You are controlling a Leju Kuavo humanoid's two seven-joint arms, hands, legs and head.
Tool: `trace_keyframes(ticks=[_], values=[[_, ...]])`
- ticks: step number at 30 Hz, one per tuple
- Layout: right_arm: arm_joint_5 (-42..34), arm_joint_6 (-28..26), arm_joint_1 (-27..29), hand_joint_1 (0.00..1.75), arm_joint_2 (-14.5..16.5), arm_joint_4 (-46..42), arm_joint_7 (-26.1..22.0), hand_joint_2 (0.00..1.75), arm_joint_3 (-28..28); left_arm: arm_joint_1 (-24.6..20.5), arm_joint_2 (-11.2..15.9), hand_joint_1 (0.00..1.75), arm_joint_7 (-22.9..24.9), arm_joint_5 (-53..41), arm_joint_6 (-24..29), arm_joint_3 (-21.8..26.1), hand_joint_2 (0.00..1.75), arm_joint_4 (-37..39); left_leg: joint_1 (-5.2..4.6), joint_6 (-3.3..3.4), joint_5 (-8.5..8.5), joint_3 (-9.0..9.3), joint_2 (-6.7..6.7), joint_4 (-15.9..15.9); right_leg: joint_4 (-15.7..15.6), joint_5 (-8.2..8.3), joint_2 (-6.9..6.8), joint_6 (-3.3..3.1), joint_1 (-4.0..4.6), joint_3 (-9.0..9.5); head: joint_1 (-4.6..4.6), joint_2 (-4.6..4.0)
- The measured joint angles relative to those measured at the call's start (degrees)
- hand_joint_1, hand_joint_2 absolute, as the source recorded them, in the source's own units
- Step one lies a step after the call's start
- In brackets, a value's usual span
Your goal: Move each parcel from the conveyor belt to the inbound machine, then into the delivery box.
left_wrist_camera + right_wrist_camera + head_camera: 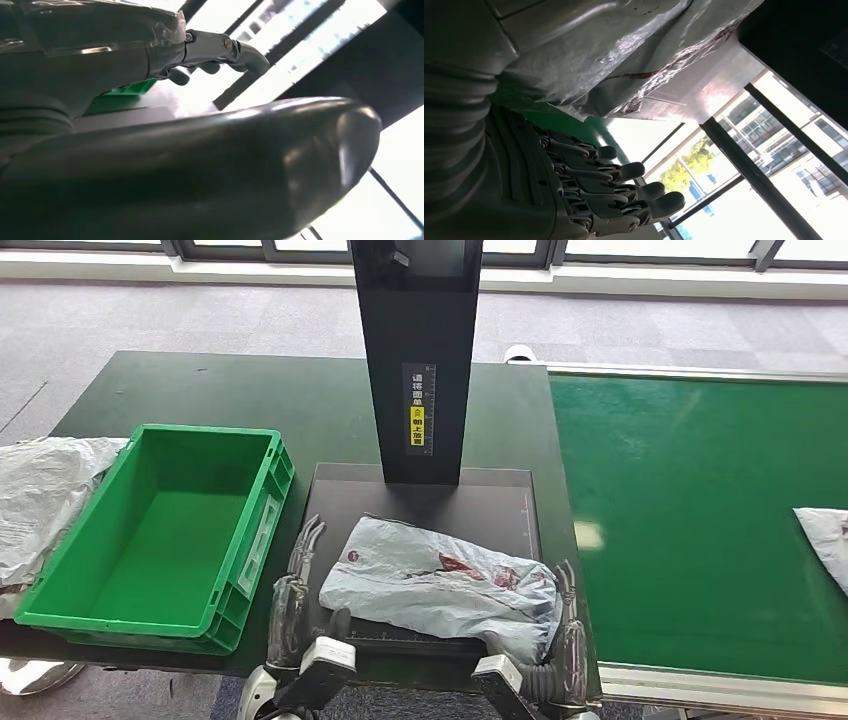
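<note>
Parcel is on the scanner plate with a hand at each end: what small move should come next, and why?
Probably bring both hands inward to grip the grey parcel. It lies on the inbound machine plate; the left hand and right hand flank it with fingers extended, holding nothing, and the green box beside it is empty.

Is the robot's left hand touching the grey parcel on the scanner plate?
Apart. The head view shows dark plate between the left robot hand and the near edge of the grey parcel.

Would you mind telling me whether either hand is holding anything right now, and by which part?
Neither holds anything: left hand and right hand flank the grey plastic parcel, fingers extended.
</note>
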Motion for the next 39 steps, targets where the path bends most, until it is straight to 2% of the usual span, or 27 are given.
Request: trace_keyframes(ticks=[2, 5, 9, 12, 18, 25, 30, 39], values=[[0.44, 1.42, -0.38, 0.00, -0.10, -0.61, 0.11, 1.75, 0.00, -2.25, 0.16, 0.00, 1.54, -9.60, -0.21, -1.48, 1.75, 1.81, 0.00, 0.00, 0.01, 0.01, 0.00, 0.00, 0.00, 0.02, 0.00, 0.02, 0.00, 0.01, 0.00, 0.00], [1.26, 2.26, -1.12, 0.00, -0.10, -0.95, 0.02, 1.75, 0.00, -6.89, -0.13, 0.00, 3.39, -21.26, 2.01, -3.56, 1.75, 8.12, -0.01, 0.03, 0.04, 0.02, -0.01, 0.01, -0.01, 0.07, -0.01, 0.05, -0.01, 0.03, -0.01, 0.00], [1.52, 2.24, -1.21, 0.00, -0.10, -1.68, -0.14, 1.75, 0.00, -11.93, -1.20, 0.00, 5.40, -27.10, 5.14, -6.28, 1.75, 18.49, -0.03, 0.04, 0.07, 0.04, 0.04, 0.02, 0.00, 0.14, 0.03, 0.05, -0.02, 0.02, 0.00, 0.01], [1.61, 2.34, -1.00, 0.00, -0.10, -2.28, -0.24, 1.75, 0.00, -13.83, -1.44, 0.00, 6.80, -28.66, 5.88, -7.88, 1.75, 23.97, -0.04, 0.04, 0.07, 0.04, 0.09, 0.02, 0.00, 0.15, 0.10, 0.04, -0.03, -0.03, -0.02, 0.01], [2.51, 3.35, -0.88, 0.00, -0.08, -3.05, -1.00, 1.75, 0.00, -16.13, -1.79, 0.00, 12.89, -35.97, 6.17, -9.32, 1.75, 31.93, -0.03, 0.04, 0.06, 0.02, 0.11, 0.02, 0.00, 0.14, 0.13, 0.04, -0.02, -0.07, -0.01, 0.01], [3.44, 4.69, -0.89, 0.00, 0.08, -3.85, -1.14, 1.75, -0.28, -18.79, -2.26, 0.00, 16.89, -41.32, 2.77, -10.69, 1.75, 38.18, -0.03, 0.06, 0.04, 0.20, 0.10, 0.00, -0.03, 0.11, 0.07, 0.06, -0.02, 0.12, -0.02, 0.01], [4.03, 5.30, -0.86, 0.00, 0.36, -4.72, -1.08, 1.75, -0.48, -21.45, -2.89, 0.00, 17.17, -42.62, 0.26, -11.40, 1.75, 40.86, -0.03, 0.10, -0.22, 0.38, 0.14, -0.04, -0.13, -0.22, 0.08, 0.03, -0.03, 0.76, -0.03, 0.01], [4.05, 5.38, -0.80, 0.00, 0.49, -5.05, -1.06, 1.75, -0.52, -22.62, -3.31, 0.00, 17.52, -42.83, 0.13, -11.77, 1.75, 42.53, -0.03, 0.15, -0.25, 0.94, 0.24, -0.04, -0.15, -0.10, 0.10, 0.07, -0.03, 1.34, -0.03, 0.01]])
